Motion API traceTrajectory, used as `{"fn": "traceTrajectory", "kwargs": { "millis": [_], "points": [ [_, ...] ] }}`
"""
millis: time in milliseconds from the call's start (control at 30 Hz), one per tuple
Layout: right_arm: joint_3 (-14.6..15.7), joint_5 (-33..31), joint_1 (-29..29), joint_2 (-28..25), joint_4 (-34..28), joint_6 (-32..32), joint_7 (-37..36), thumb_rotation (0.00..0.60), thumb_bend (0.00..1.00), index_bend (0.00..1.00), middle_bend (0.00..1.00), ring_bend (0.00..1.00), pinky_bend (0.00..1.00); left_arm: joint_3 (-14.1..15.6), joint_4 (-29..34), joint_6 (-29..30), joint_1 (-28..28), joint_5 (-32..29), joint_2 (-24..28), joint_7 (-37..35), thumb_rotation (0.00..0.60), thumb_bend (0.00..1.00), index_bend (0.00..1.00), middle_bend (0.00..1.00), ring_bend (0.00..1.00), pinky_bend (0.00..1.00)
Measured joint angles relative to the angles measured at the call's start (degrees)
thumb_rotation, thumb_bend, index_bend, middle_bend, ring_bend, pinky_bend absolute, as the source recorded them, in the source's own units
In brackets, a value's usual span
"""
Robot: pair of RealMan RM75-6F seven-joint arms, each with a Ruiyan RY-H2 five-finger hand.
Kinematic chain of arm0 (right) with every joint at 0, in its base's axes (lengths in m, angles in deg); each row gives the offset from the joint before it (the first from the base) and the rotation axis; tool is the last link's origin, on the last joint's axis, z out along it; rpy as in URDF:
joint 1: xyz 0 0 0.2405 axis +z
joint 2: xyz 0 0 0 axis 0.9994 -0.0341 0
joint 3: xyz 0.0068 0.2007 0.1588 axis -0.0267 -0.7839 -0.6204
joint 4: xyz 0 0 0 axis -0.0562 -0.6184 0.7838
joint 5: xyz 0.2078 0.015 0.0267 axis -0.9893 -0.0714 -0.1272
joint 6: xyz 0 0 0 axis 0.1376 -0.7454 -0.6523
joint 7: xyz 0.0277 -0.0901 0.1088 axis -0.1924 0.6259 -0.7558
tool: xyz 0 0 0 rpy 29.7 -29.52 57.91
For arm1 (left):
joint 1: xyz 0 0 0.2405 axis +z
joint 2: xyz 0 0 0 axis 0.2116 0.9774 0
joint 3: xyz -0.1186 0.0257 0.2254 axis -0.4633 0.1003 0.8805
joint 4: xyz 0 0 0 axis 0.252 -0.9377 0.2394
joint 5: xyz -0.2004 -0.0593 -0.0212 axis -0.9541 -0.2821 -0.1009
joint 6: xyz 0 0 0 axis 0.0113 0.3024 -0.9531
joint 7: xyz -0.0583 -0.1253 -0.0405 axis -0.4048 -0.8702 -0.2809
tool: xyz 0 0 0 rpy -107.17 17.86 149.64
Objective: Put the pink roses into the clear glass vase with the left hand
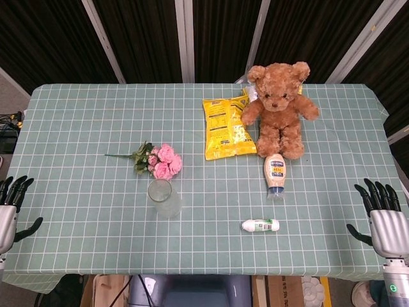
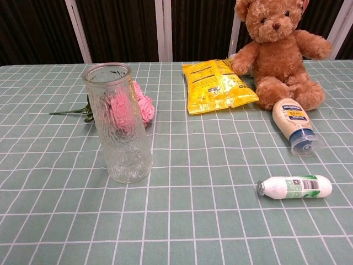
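The pink roses (image 1: 164,161) lie flat on the green checked tablecloth, stem pointing left; in the chest view the roses (image 2: 144,106) show partly behind the vase. The clear glass vase (image 1: 163,197) stands upright and empty just in front of them, near the chest camera (image 2: 118,122). My left hand (image 1: 10,209) hangs at the table's left front edge, far from the roses, fingers spread and holding nothing. My right hand (image 1: 385,217) is at the right front edge, fingers apart, also empty. Neither hand shows in the chest view.
A brown teddy bear (image 1: 278,107) sits at the back right beside a yellow snack bag (image 1: 223,127). A mayonnaise bottle (image 1: 275,173) lies in front of the bear, and a small white bottle (image 1: 261,225) lies near the front edge.
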Motion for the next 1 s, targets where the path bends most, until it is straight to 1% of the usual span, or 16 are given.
{"fn": "traceTrajectory", "kwargs": {
  "millis": [333, 533, 633, 833, 900, 1000],
  "points": [
    [0.5, 0.5, -0.1, -0.4, -0.6, 0.3, -0.1, 0.600, 0.19, 0.15, 0.07, 0.04, 0.00, 0.0, 0.1, -1.0, -0.4, 0.3, -0.5, 0.3, 0.600, 0.30, 0.12, 0.07, 0.00, 0.04],
    [0.4, 0.4, -0.2, -0.6, -0.9, 0.1, -0.5, 0.600, 0.19, 0.15, 0.07, 0.04, 0.00, -1.7, -1.6, -3.7, -2.2, -1.9, -1.3, 1.8, 0.600, 0.28, 0.12, 0.07, 0.00, 0.04],
    [0.2, 0.2, -0.2, -0.4, -1.0, 0.1, -0.8, 0.600, 0.19, 0.15, 0.07, 0.04, 0.00, -2.9, -2.1, -7.5, -4.4, -3.7, -1.2, 2.4, 0.600, 0.28, 0.11, 0.07, 0.00, 0.04],
    [0.3, -0.2, 0.2, 0.0, -1.0, 1.1, 0.4, 0.600, 0.19, 0.15, 0.07, 0.04, 0.00, -6.7, -1.6, -16.9, -11.4, -8.9, -0.9, 6.7, 0.600, 0.26, 0.11, 0.07, 0.00, 0.04],
    [0.4, -0.2, 0.1, 0.1, -1.2, 1.0, 0.8, 0.600, 0.19, 0.15, 0.07, 0.04, 0.00, -7.9, -1.2, -20.3, -14.0, -11.2, -0.8, 8.5, 0.600, 0.25, 0.11, 0.07, 0.00, 0.04],
    [0.4, -0.3, 0.1, 0.1, -1.4, 1.0, 1.2, 0.600, 0.19, 0.15, 0.07, 0.04, 0.00, -9.5, -1.0, -23.6, -17.6, -14.1, -1.0, 12.4, 0.600, 0.25, 0.10, 0.07, 0.00, 0.04]
  ]
}}
